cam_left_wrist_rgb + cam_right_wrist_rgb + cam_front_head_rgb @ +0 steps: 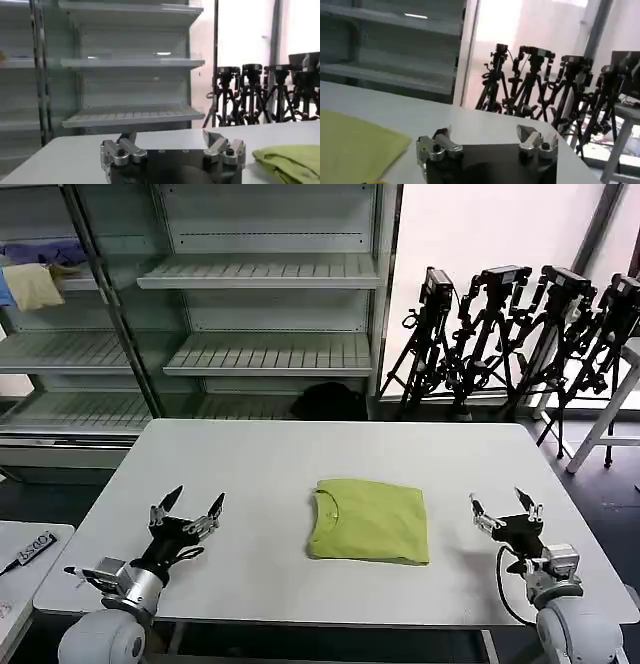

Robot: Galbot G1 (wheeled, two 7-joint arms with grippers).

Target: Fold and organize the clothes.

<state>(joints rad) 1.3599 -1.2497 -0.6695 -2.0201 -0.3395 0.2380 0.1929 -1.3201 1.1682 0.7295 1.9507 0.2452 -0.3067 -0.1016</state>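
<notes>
The clothes are one lime yellow-green T-shirt [370,520], folded into a neat rectangle at the middle of the white table [270,464], collar towards my left. My left gripper [196,506] hovers open over the table's front left, well apart from the shirt. My right gripper [501,502] stands open near the front right, also clear of it. In the left wrist view the shirt's edge [290,161] lies beside my open left gripper [169,136]. In the right wrist view the shirt [355,147] lies beside my open right gripper [485,132]. Nothing is between either pair of fingers.
Grey metal shelves [260,314] stand behind the table, with a pale yellow cloth [32,285] and a blue cloth [40,252] on a far-left shelf. Several black tripods [500,334] stand at the back right. A small white side table [25,569] is at my left.
</notes>
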